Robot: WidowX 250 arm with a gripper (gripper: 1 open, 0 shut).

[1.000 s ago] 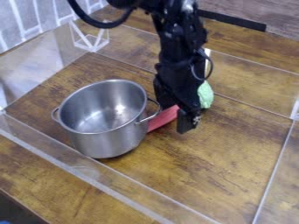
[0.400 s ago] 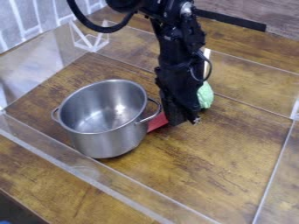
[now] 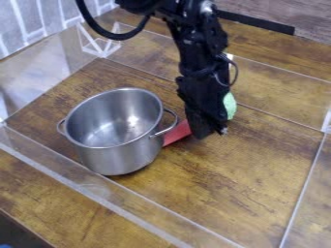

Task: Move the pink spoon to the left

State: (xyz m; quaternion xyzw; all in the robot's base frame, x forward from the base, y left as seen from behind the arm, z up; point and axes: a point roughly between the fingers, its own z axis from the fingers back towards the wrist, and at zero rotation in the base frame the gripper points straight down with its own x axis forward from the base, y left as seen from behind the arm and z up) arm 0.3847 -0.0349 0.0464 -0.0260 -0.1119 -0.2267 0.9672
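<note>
Camera: fingers (image 3: 210, 125) clamped on the pink spoon (image 3: 181, 134).
It lies at the pot's (image 3: 119, 157) 3 o'clock, gripped low, likely for carrying toward 9 o'clock.

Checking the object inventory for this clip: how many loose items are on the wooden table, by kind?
steel pot: 1
pink spoon: 1
green vegetable: 1
Total: 3

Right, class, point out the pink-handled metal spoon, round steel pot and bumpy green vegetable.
Pink-handled metal spoon (image 3: 177, 137): camera view, handle.
Round steel pot (image 3: 116, 161): camera view, front wall.
Bumpy green vegetable (image 3: 229, 104): camera view, visible side.
</note>
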